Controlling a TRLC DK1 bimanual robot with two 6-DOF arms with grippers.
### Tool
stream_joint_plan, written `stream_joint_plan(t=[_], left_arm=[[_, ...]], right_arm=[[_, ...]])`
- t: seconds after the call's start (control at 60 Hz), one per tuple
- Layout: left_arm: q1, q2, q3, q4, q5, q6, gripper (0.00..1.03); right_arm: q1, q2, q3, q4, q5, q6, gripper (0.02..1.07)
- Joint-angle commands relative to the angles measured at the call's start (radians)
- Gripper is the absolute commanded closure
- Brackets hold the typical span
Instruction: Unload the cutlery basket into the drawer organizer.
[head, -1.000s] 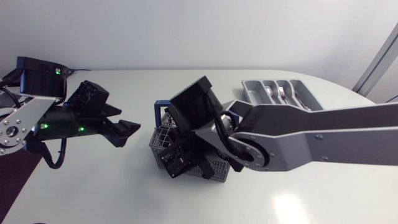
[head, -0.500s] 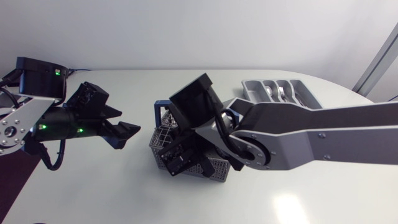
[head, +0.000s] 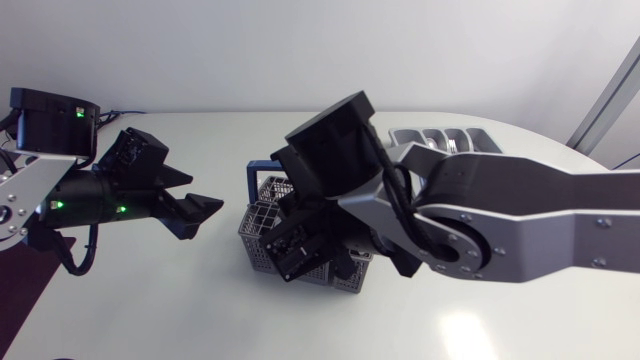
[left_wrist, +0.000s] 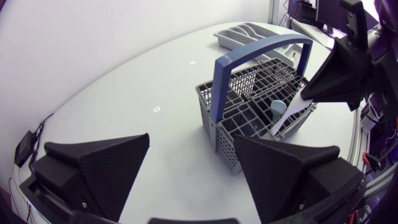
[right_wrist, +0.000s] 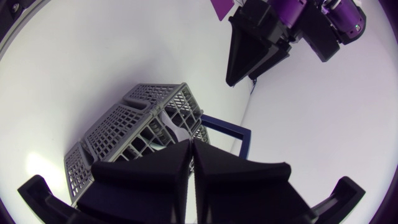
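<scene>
The cutlery basket (head: 258, 226), grey mesh with a blue arched handle (left_wrist: 249, 53), stands on the white table (head: 150, 300) near its middle. A pale, flat utensil (left_wrist: 291, 117) leans out of one compartment on the side of the basket nearer the left arm; a rounded, bluish end shows beside it, and I cannot tell whether that belongs to the same piece.

Directly above the basket hangs the right gripper (right_wrist: 190, 149), pointing down into it. Its two wedge fingers are pressed together with only a thin slit between them, and in the left wrist view the utensil's upper end runs up into their tip, so the claw is clamped on that utensil. The right arm covers much of the basket from above.

Beside the basket, on its handle side, the left gripper (left_wrist: 191, 140) hovers above the table, a little apart from it. Its fingers are spread wide with nothing between them, aimed at the basket.

Beyond the basket, on the far side from the left arm, lies the grey drawer organizer (head: 440, 137), well apart from it, with some cutlery in its compartments.
</scene>
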Motion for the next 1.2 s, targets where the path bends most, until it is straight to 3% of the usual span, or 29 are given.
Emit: stream_joint_plan(t=[0.0,0.767,0.917,1.183], left_arm=[[-0.013,-0.018,-0.005,-0.015,0.01,0.006,0.05],[-0.142,-0.047,-0.014,-0.03,-0.064,-0.024,0.05],[-0.143,-0.047,-0.013,-0.03,-0.072,-0.029,0.05],[-0.142,-0.05,-0.013,-0.03,-0.072,-0.03,0.05]], right_arm=[[0.013,-0.044,-0.033,0.004,0.016,-0.016,1.01],[0.084,-0.246,-0.168,0.011,0.106,-0.053,1.01],[0.117,-0.254,-0.22,0.089,0.14,-0.111,1.01],[0.134,-0.325,-0.217,0.056,0.166,-0.134,1.01]])
